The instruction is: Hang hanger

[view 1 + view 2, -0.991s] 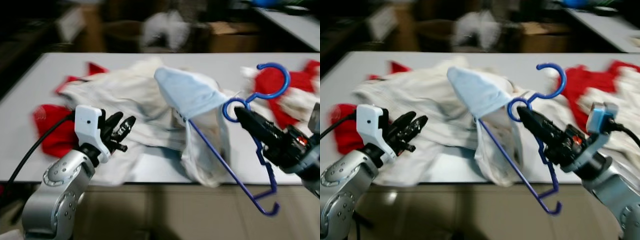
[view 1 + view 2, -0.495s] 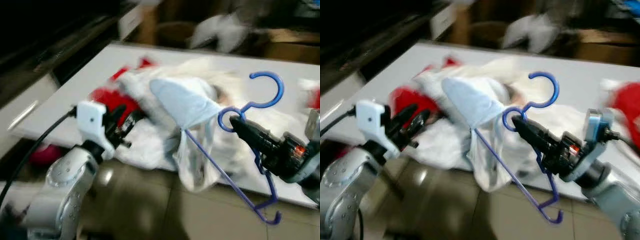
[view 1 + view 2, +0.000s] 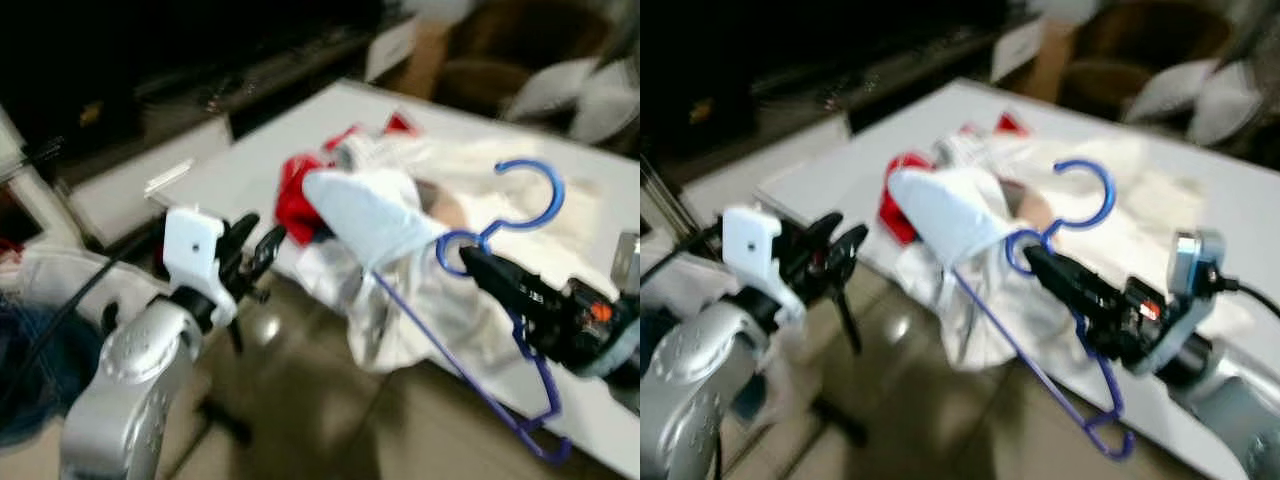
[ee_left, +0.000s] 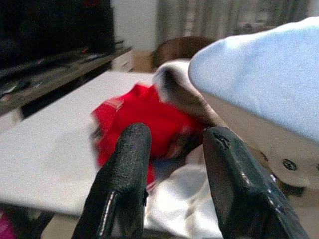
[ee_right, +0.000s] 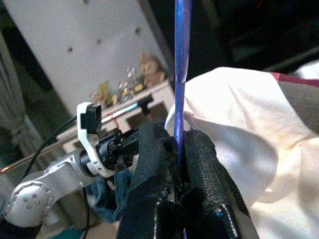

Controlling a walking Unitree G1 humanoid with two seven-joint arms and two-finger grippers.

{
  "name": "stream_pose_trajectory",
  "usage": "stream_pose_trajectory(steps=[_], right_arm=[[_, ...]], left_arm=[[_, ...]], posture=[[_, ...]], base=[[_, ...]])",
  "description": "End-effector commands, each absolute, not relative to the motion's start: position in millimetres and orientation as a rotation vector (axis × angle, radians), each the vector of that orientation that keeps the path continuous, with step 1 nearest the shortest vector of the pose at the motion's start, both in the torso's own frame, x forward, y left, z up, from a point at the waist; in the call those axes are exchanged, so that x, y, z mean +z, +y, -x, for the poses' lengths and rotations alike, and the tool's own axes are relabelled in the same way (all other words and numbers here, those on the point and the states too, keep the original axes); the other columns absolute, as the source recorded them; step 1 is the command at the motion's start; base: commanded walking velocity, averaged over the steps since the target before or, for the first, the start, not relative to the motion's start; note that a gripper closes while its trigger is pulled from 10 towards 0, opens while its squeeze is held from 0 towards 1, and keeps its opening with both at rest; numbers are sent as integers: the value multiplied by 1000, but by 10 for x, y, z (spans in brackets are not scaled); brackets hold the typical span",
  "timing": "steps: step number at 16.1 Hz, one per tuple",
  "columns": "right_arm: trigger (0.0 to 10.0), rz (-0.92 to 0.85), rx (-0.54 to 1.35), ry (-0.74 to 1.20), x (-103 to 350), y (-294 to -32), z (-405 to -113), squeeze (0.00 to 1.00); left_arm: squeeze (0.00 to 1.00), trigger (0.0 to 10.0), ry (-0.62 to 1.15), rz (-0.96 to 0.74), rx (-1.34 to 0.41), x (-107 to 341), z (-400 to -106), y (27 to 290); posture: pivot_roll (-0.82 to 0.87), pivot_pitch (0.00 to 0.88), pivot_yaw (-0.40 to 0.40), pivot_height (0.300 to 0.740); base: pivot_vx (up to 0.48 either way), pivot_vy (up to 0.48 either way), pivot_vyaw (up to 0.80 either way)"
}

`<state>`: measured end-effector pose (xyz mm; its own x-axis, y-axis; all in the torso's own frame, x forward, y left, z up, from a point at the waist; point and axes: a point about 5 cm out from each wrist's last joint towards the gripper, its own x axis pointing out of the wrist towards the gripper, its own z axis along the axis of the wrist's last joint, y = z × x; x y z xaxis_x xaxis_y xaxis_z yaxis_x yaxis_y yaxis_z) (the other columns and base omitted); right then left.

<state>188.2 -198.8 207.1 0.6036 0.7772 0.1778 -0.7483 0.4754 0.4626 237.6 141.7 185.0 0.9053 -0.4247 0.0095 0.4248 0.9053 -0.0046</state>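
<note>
While the head views are blurred, the main layout reads clearly. Right gripper (image 3: 1040,262) is clamped on the blue hanger (image 3: 500,300); in the right wrist view its two black fingers (image 5: 154,164) pinch the blue wire between them, just below the neck.

Hanger is held in the air over the near edge of the white table (image 3: 260,165), not resting on it. Its hook (image 3: 530,195) points up and curves open toward the robot's left. The long axis of the frame runs on a slant: one arm rises toward the robot's left, the other drops toward the lower right, ending in a small upturned tip (image 3: 545,450) below table level.

A pale blue-white garment (image 3: 375,215) is draped over the upper-left arm of the hanger and hangs down past the table edge. Behind it on the table lie a red cloth (image 3: 300,205) and more white clothing (image 3: 450,185).

Left gripper (image 3: 255,250) is raised near the table corner, well apart from the hanger; in the left wrist view its fingers (image 4: 124,184) stand apart with nothing between them.
</note>
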Motion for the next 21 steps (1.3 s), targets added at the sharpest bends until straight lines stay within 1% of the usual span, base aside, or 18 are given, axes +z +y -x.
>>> stream_pose_trajectory(steps=[1,5,8,12,16,17,21], right_arm=[[10000,-512,963,33,2135,-1975,-1869,0],[10000,-489,981,66,2100,-1924,-1861,0],[10000,-474,936,92,2009,-1812,-1964,0],[10000,-466,956,112,1927,-1735,-2056,0],[10000,-459,1000,132,1893,-1687,-2039,0],[10000,-455,1007,133,1887,-1684,-2034,0],[10000,-450,1026,135,1880,-1692,-2005,0]], left_arm=[[0,10000,-5,3,-431,1844,-2373,1414],[0,10000,-12,1,-434,1848,-2362,1410],[0,10000,-4,43,-427,1853,-2367,1427],[0,10000,-6,42,-438,1851,-2357,1424],[0,10000,-7,41,-435,1857,-2357,1437],[0,10000,-12,19,-434,1863,-2360,1433],[0,10000,-21,-7,-432,1879,-2356,1415]], posture=[[-132,0,50,740],[-130,0,49,740],[-129,0,51,740],[-115,0,42,740],[-113,0,42,740],[-114,0,43,740],[-114,0,42,740]], base=[[0,-480,800],[0,-440,800],[0,0,800],[0,469,800],[0,468,800],[0,0,800],[0,-480,800]])
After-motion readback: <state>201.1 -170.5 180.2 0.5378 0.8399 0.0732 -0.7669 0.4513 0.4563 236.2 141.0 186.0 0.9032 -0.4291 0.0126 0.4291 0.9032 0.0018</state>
